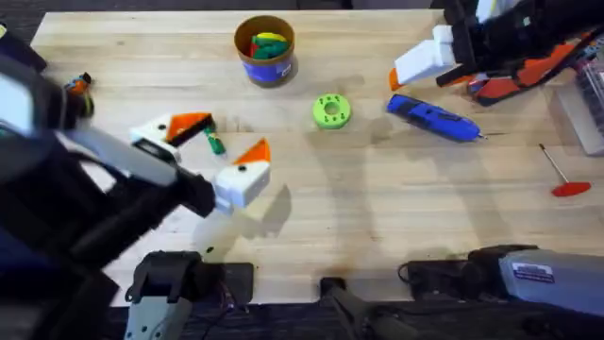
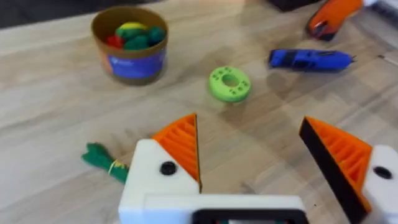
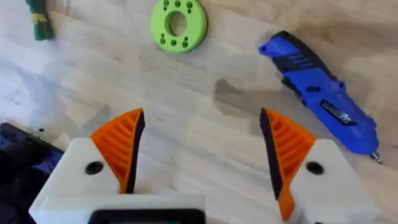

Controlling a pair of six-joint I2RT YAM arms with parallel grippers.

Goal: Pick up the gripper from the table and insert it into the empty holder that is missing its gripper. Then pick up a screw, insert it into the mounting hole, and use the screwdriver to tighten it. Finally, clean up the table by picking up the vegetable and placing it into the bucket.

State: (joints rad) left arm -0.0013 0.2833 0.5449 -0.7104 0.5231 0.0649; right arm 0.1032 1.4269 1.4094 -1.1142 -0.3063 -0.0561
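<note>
Hovering over the pale wooden table [image 1: 377, 217], the left gripper [image 1: 219, 148] sits at about nine o'clock from the table's centre, its white fingers with orange ribbed pads [image 2: 180, 144] spread wide apart and holding nothing. Just outside those fingers lies the small green elongated toy vegetable [image 1: 214, 142], resting flat on the wood. The round bucket with a tan-orange rim and blue body [image 1: 265, 50] stands at twelve o'clock, with yellow, green and red toy foods [image 1: 267, 44] inside. A lime-green round disc [image 1: 331, 110] lies near the centre. The thick blue pen-shaped screwdriver [image 1: 433, 117] lies flat at two o'clock. Just beyond it the right gripper [image 3: 199, 152] hangs above the table, fingers also wide apart and empty. A thin metal rod with a red handle [image 1: 562, 176] lies at three o'clock.
</note>
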